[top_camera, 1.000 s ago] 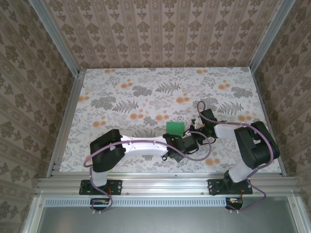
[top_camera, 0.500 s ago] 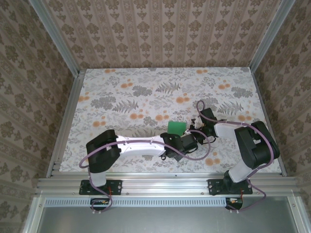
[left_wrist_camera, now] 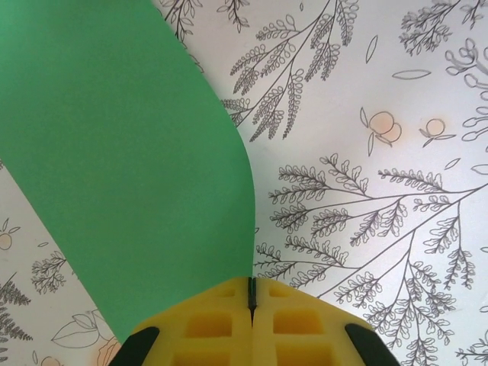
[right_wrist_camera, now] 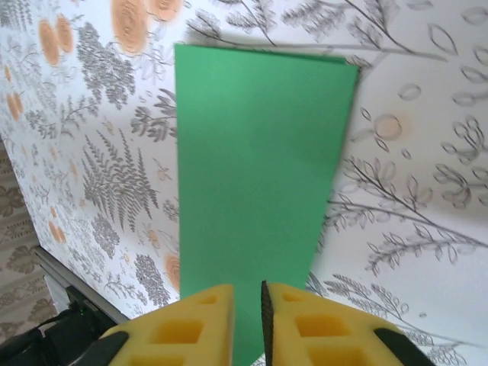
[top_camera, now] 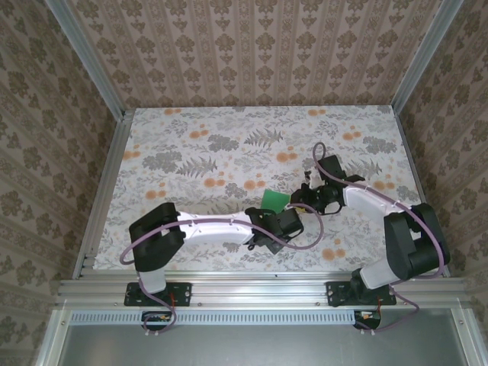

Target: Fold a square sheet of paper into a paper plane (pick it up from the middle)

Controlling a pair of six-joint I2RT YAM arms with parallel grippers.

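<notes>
The bright-green sheet of paper sits near the table's middle, between the two grippers. My left gripper is shut, its yellow fingers pressed together on the sheet's near edge; the sheet bows upward away from it. In the top view the left gripper is just in front of the sheet. My right gripper stands narrowly open, with the sheet showing through the slim gap between its fingers. From above, the right gripper is at the sheet's right side.
The floral tabletop stretches free behind and to the left of the sheet. Aluminium rails and patterned walls close in the sides. Purple cables loop off both wrists. The two wrists are close together.
The right arm has swung its elbow out to the right and its wrist back a little. The left arm's elbow has slid left. The sheet has stayed in about the same place.
</notes>
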